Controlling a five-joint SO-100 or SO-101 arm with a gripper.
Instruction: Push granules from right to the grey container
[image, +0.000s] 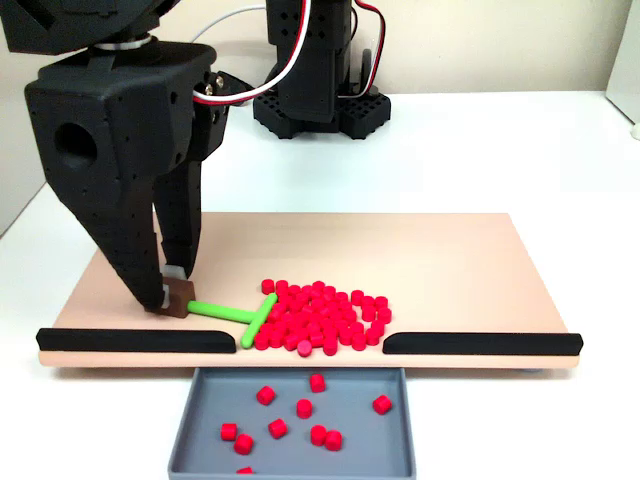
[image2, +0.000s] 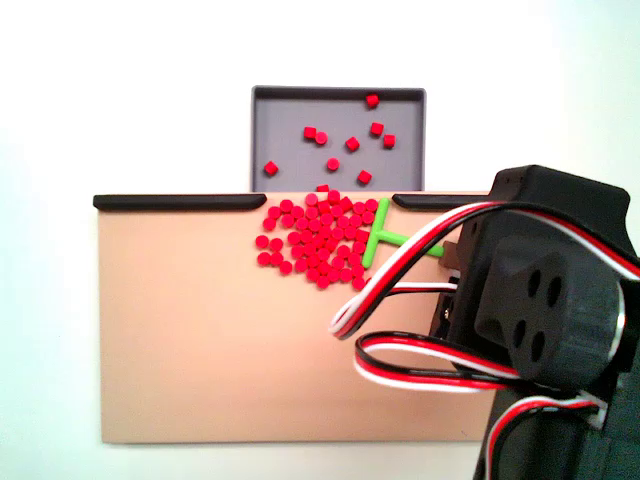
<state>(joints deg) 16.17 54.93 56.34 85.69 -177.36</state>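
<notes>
We see the gripper closed on the brown end block of a green T-shaped pusher, its crossbar touching a pile of red granules at the board's gap. Several granules lie in the grey container.

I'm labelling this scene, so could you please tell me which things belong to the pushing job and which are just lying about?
Part of the job:
- red granules
- grey container
- green pusher stick
- gripper, holding the stick's brown end
- tan board with black strips

Lying about:
- nothing else on the white table
</notes>
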